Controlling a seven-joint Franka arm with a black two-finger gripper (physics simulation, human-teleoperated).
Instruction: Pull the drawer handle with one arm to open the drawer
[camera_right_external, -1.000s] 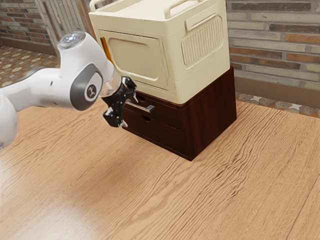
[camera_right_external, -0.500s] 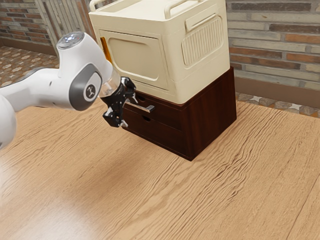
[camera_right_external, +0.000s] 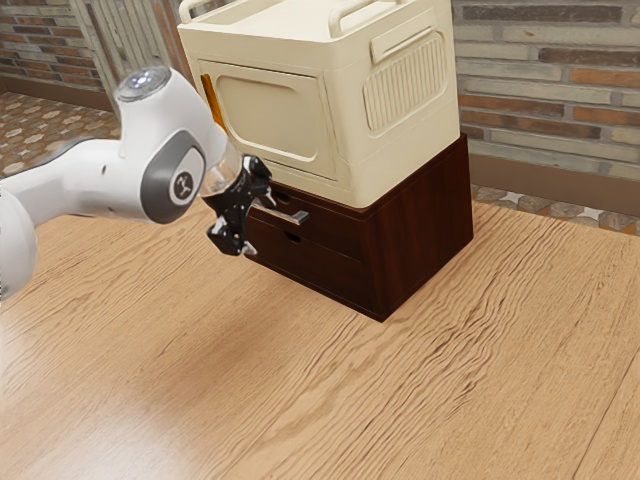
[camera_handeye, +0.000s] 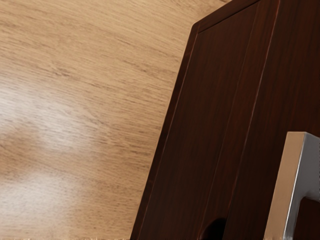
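1. We are keeping the two jaws of our one gripper (camera_right_external: 257, 222) spread apart, grasping nothing; we are hovering at the front of the dark cabinet (camera_right_external: 425, 220), right beside the one silver handle (camera_right_external: 290, 215); whether we are touching the handle, we cannot tell.
2. The handle is standing out from the upper drawer front (camera_right_external: 335, 235), one of two dark fronts we are counting, stacked one over the other; the lower front (camera_right_external: 320, 272) is sitting beneath it; two dark notches are showing along the fronts.
3. The upper drawer front is lying flush with the cabinet, so the drawer is staying closed; its inside is hiding from us, and we cannot tell what it is holding.
4. One cream box (camera_right_external: 280, 55) is resting on top of the cabinet; it is carrying two raised rails at its top, one framed front panel (camera_right_external: 275, 115) and one orange strip (camera_right_external: 211, 98); its inside is hiding behind that panel.
5. One wooden table (camera_right_external: 450, 400) is supporting the cabinet.
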